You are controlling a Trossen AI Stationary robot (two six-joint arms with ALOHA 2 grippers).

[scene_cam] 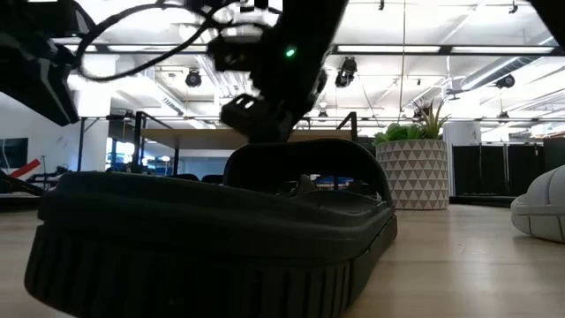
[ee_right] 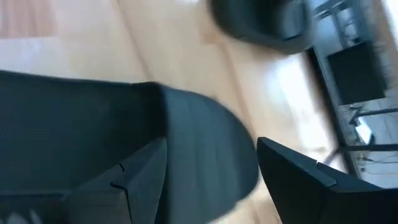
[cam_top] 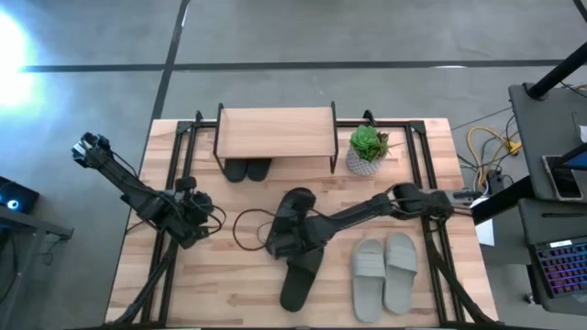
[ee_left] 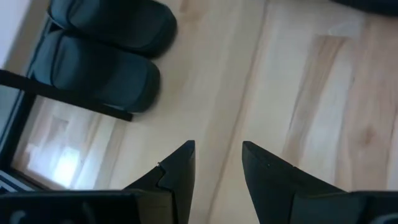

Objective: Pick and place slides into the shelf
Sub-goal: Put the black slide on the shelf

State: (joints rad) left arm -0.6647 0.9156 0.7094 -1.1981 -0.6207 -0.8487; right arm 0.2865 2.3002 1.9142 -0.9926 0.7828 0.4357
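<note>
The shelf (cam_top: pixel 275 131) stands at the table's far edge, and two black slides (cam_top: pixel 248 170) lie toe-out under it, also seen in the left wrist view (ee_left: pixel 102 74). Two more black slides lie mid-table, one (cam_top: pixel 296 205) farther and one (cam_top: pixel 301 275) nearer; the nearer one fills the low view (scene_cam: pixel 212 238). The light grey pair (cam_top: pixel 385 269) lies at the near right. My right gripper (cam_top: pixel 280 236) is open, low over the mid-table black slides, its fingers straddling a slide's rounded dark part (ee_right: pixel 205 155). My left gripper (ee_left: pixel 217 152) is open above bare wood at the left (cam_top: pixel 197 220). My right gripper stands open around a black slide's rounded part (ee_right: pixel 208 158), with one finger (ee_right: pixel 140 180) on one side of it and the other finger (ee_right: pixel 311 180) on the other side. It comes from the table's right, slanting down. I cannot tell whether either finger touches the slide.
A potted plant (cam_top: pixel 369 149) in a patterned white pot stands just right of the shelf. A thin dark cable (cam_top: pixel 246 229) loops above the table between the two grippers. Black frame rails (cam_top: pixel 174 156) run along both sides of the table.
</note>
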